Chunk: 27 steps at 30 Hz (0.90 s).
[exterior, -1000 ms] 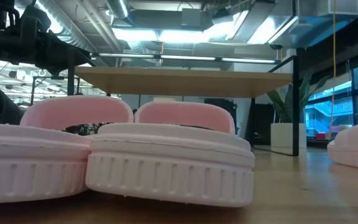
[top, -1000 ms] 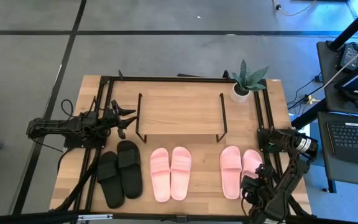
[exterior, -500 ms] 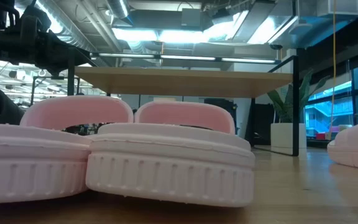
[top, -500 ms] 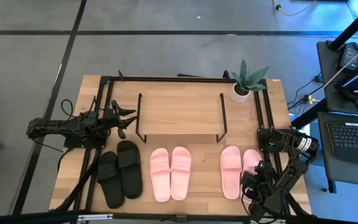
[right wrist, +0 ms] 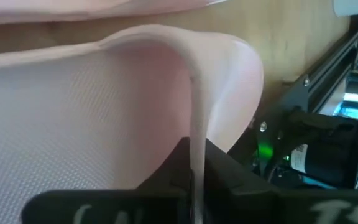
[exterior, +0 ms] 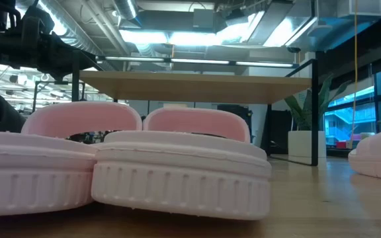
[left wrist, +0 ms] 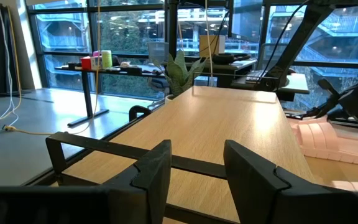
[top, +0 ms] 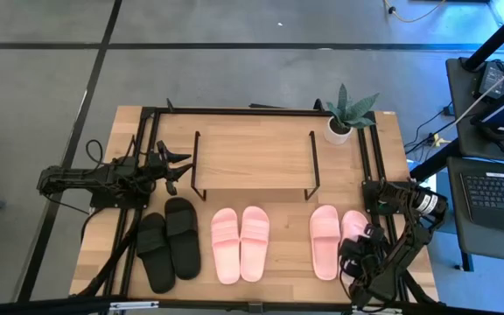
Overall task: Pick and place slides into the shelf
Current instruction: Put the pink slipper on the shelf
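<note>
The shelf (top: 254, 157) stands at the table's far middle. In front of it lie a black pair of slides (top: 169, 241), a pink pair (top: 241, 243) and a second pink pair (top: 326, 243), all sole-down on the table. My right gripper (top: 363, 241) is low over the rightmost pink slide (top: 353, 229), shut on its strap. My left gripper (top: 178, 168) hangs open beside the shelf's left legs with nothing between its fingers (left wrist: 154, 174). The low view shows the middle pink pair (exterior: 177, 172) close up, with the shelf's top board (exterior: 197, 86) behind. My right gripper pinches the strap (right wrist: 194, 140) of the rightmost pink slide between its two fingers (right wrist: 166, 171). The strap is squeezed thin in the gap and bulges above it. The fingers come from the table's near right, slanting down. The slide lies on the table.
A potted plant (top: 346, 118) stands at the shelf's far right corner. Black frame rails (top: 143, 184) run along the table's left and right sides (top: 379, 166). A desk with a laptop (top: 497, 197) stands off the table's right edge.
My right gripper has moved a little toward the far edge, onto the rightmost pink slide, and has shut on its strap. The slides and the shelf lie as before.
</note>
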Each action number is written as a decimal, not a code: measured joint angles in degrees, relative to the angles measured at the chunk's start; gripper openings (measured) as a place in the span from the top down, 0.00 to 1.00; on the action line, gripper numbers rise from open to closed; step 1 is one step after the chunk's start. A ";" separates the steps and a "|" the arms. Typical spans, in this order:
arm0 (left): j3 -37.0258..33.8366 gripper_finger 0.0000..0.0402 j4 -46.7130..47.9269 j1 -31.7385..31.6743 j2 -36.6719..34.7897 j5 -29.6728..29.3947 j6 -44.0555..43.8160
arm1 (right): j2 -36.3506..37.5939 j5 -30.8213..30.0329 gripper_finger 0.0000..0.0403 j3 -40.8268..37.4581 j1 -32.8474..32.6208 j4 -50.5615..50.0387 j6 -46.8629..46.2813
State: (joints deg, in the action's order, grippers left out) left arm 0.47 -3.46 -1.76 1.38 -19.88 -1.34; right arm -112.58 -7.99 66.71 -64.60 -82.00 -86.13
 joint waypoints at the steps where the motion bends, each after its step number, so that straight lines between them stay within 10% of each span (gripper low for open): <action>1: 0.00 0.65 0.00 0.00 0.00 0.00 0.00 | -0.02 0.09 0.96 0.35 0.00 -0.56 -0.61; 27: 0.00 0.65 0.00 0.02 0.00 -0.55 0.02 | 2.01 -5.50 0.97 18.27 2.47 -8.02 -3.65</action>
State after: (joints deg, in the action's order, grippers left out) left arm 0.47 -3.46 -1.74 1.38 -20.43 -1.32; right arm -110.56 -13.49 84.98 -62.13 -90.02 -89.78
